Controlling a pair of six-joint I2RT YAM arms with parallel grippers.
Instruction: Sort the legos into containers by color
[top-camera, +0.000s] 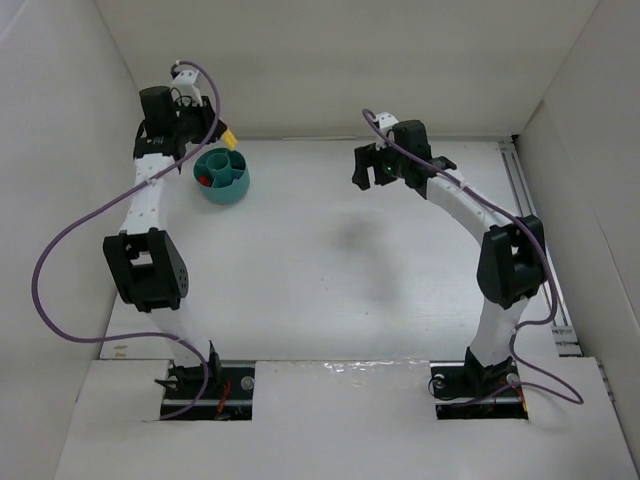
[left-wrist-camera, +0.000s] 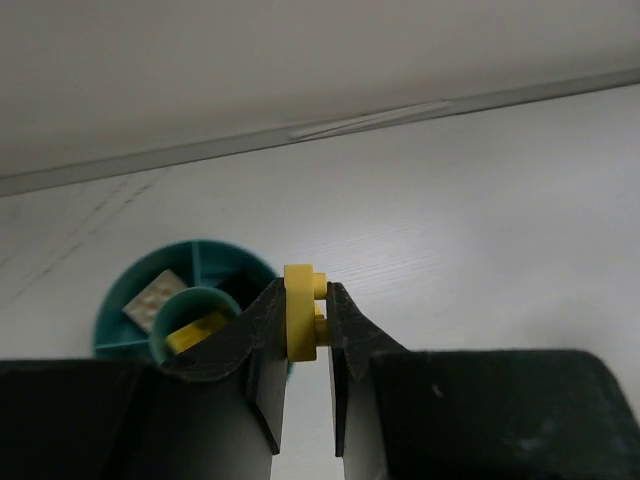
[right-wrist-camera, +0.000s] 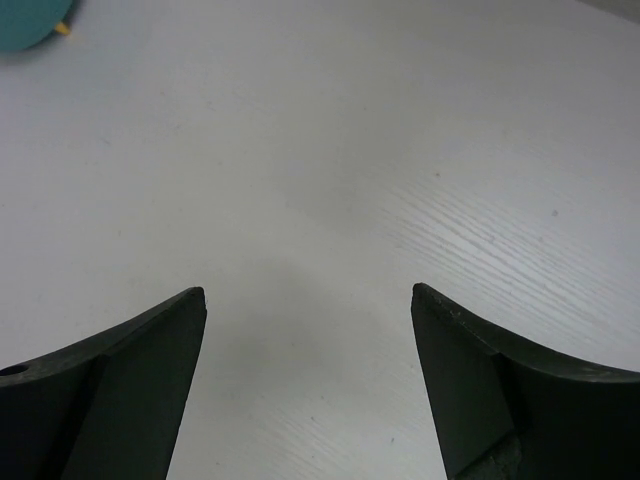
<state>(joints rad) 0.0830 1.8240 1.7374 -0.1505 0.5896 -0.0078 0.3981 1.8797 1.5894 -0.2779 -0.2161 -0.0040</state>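
**Top external view.**
- Left end effector (top-camera: 228, 137): at the far left of the desk (top-camera: 330, 270), above the far rim of the teal bowl (top-camera: 225, 196). It is pinched on one yellow brick (top-camera: 231, 134), which is carried in the air and is not yet in any compartment. Judged purpose: bringing the brick over the bowl to drop it by colour.
- Bowl contents seen from here: a red brick (top-camera: 203, 181) in a left-hand compartment. The other compartments are too small to read.
- Right end effector (top-camera: 370, 165): raised over the far middle of the desk, well apart from the bowl. It is probably parked so that the left arm has room.

**Left wrist view.**
- The yellow brick is gripped on edge between the two fingers, with its studs facing the right finger. The fingers are pressed against it, with no gap showing.
- The bowl lies below and to the left of the fingers. A pale brick (left-wrist-camera: 155, 297) sits in an outer compartment and a second yellow brick (left-wrist-camera: 195, 333) in the round centre cup.
- Judgement: the centre cup is the yellow slot, so the held brick needs a short move to the left before release.

**Right wrist view.**
- The fingers are spread wide with nothing between them and bare desk beneath.
- The bowl's edge shows at the top left corner, far off. No loose bricks show on the desk here.
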